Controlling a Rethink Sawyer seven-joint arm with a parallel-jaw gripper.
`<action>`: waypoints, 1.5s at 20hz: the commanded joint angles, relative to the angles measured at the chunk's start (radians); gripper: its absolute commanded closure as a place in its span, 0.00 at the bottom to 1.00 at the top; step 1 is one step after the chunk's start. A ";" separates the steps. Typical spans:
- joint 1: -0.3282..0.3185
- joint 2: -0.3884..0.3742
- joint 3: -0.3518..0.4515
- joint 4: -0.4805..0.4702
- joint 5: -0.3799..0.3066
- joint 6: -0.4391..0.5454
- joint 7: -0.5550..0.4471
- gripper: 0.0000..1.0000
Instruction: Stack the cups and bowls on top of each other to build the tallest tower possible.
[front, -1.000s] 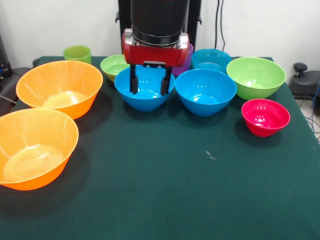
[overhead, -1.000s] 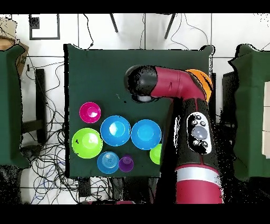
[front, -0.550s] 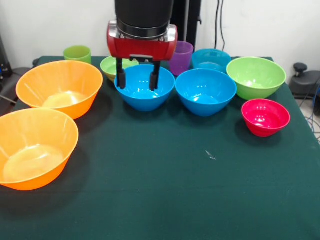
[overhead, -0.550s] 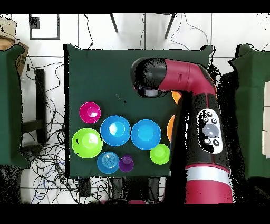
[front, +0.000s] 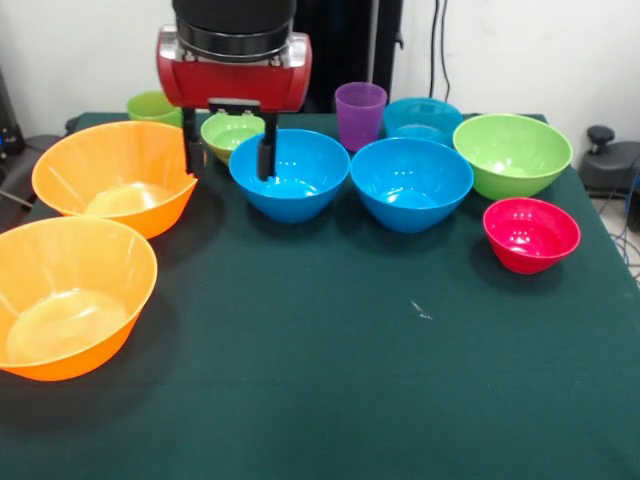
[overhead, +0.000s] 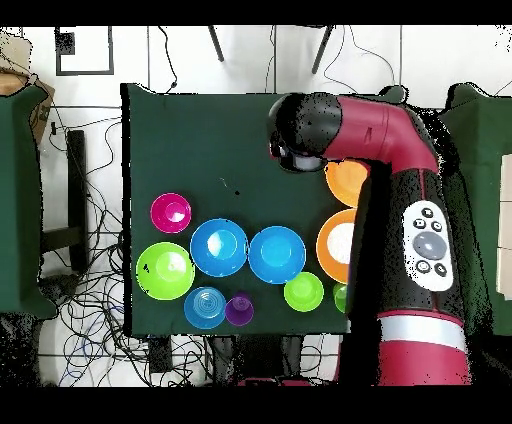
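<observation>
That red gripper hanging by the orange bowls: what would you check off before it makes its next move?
1. Gripper open and empty: ok, fingers spread, nothing between them.
2. Lined up over one bowl: not ok, it hangs between the far orange bowl and the left blue bowl.
3. Orange bowls sitting upright and free: ok, the near orange bowl too.
4. Tower started: not ok, every bowl stands alone.
5. Purple cup upright: ok.
6. Contact between left finger and orange rim: none.

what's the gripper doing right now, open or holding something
Gripper: open, holding nothing, hanging between the orange bowl and the blue bowl.
</observation>
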 joint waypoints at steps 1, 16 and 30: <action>-0.018 0.037 0.131 -0.078 -0.093 0.148 -0.373 0.00; -0.071 0.090 0.164 -0.139 -0.143 0.132 -0.412 0.00; -0.135 0.080 0.192 -0.057 -0.203 0.016 -0.434 0.00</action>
